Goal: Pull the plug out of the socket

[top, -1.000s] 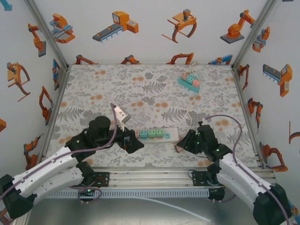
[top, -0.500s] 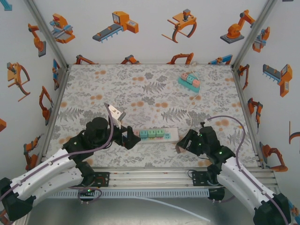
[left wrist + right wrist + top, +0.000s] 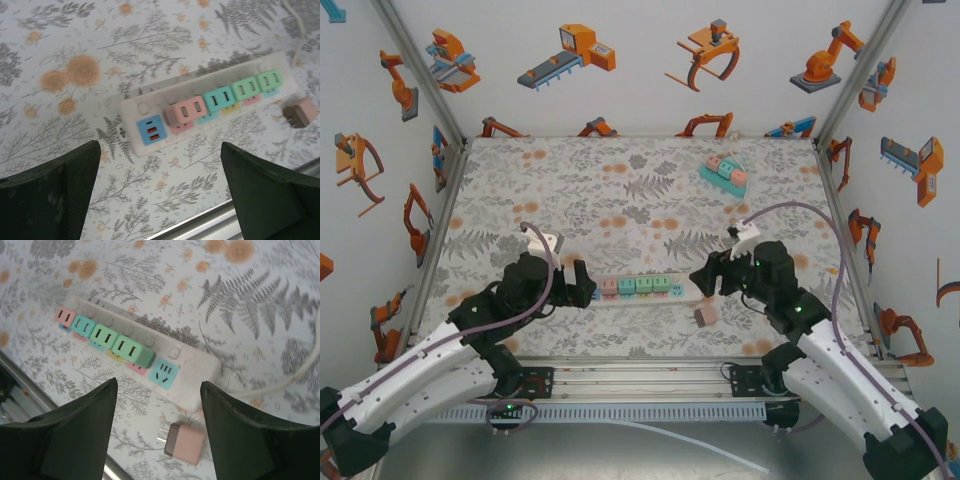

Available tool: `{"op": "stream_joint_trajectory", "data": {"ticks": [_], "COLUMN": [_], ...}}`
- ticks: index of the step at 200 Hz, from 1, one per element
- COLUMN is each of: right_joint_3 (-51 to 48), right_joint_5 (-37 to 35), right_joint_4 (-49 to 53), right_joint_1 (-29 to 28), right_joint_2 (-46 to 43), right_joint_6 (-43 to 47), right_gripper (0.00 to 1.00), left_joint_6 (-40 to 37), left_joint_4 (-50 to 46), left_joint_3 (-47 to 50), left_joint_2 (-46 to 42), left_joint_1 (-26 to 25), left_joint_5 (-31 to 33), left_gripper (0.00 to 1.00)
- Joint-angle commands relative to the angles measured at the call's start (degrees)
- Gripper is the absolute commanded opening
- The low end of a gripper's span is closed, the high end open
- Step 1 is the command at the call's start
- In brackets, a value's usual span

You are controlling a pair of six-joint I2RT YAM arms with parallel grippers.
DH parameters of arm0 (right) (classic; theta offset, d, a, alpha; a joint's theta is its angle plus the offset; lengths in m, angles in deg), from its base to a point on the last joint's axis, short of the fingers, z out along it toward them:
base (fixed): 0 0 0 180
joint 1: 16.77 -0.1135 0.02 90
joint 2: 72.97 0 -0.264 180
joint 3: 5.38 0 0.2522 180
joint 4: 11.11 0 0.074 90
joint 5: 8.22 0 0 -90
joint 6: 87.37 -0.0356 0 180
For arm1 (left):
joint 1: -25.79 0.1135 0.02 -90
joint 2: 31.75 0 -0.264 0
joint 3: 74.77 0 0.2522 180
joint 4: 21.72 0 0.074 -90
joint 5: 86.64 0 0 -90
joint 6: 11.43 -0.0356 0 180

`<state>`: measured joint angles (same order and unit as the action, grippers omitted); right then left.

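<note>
A white socket strip (image 3: 686, 290) lies across the near middle of the table, with pink, teal and two green plugs still seated in it (image 3: 215, 98) (image 3: 131, 351). Its teal end socket (image 3: 164, 374) stands empty. A loose pink plug (image 3: 704, 316) (image 3: 186, 443) (image 3: 299, 113) lies flat on the table just in front of the strip's right end, prongs showing. My right gripper (image 3: 706, 283) (image 3: 157, 385) hovers open above that end with nothing between its fingers. My left gripper (image 3: 578, 284) (image 3: 159, 146) stands wide open by the strip's left end, holding nothing.
A second small strip with coloured plugs (image 3: 724, 173) sits at the back right. The white cable (image 3: 724, 228) runs from there toward the near strip. A metal rail (image 3: 650, 372) borders the near edge. Patterned walls close in the left, right and back.
My right gripper opened and lifted away, leaving the pink plug lying on the table. My left gripper pulled back to the left, off the strip's end.
</note>
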<state>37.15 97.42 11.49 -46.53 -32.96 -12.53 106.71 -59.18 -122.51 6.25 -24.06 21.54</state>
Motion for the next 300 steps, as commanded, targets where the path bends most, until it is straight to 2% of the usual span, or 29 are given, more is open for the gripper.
{"op": "stream_joint_trajectory", "data": {"ticks": [1, 30, 55, 100, 128, 150, 208, 300], "right_joint_3": [2.6, 5.5, 7.1, 11.3, 14.3, 15.3, 15.6, 17.5], "right_joint_5": [7.2, 12.0, 12.8, 15.4, 15.8, 16.0, 16.4, 19.1], "right_joint_4": [-6.0, -1.0, 0.0, -1.5, -1.6, -2.3, -3.2, -3.8], "right_joint_1": [-2.8, -7.9, -9.9, -10.6, -11.4, -11.8, -11.7, -11.7], "right_joint_2": [3.3, 9.6, 15.5, 28.9, 36.5, 40.2, 43.0, 43.5], "right_joint_6": [22.9, 45.3, 53.8, 56.4, 57.0, 57.3, 57.3, 55.0], "right_gripper": [0.63, 0.64, 0.65, 0.62, 0.58, 0.50, 0.38, 0.25], "left_joint_6": [3.5, 5.0, 5.5, 6.2, 5.6, 5.1, 4.8, 4.6], "left_joint_4": [-3.5, -2.5, -0.1, 4.7, 7.2, 8.9, 13.0, 11.4], "left_joint_3": [0.4, 2.0, 3.5, 5.0, 5.0, 4.8, 4.6, 4.5], "left_joint_2": [0.3, 1.2, 3.0, 9.4, 14.3, 17.6, 25.4, 34.4], "left_joint_1": [3.5, 9.3, 14.0, 20.5, 22.0, 22.2, 22.2, 21.7], "left_joint_5": [0.4, -6.9, -14.3, -23.7, -25.3, -26.0, -29.8, -30.2], "left_gripper": [0.97, 0.97, 0.97, 1.00, 0.89, 0.79, 0.57, 0.46]}}
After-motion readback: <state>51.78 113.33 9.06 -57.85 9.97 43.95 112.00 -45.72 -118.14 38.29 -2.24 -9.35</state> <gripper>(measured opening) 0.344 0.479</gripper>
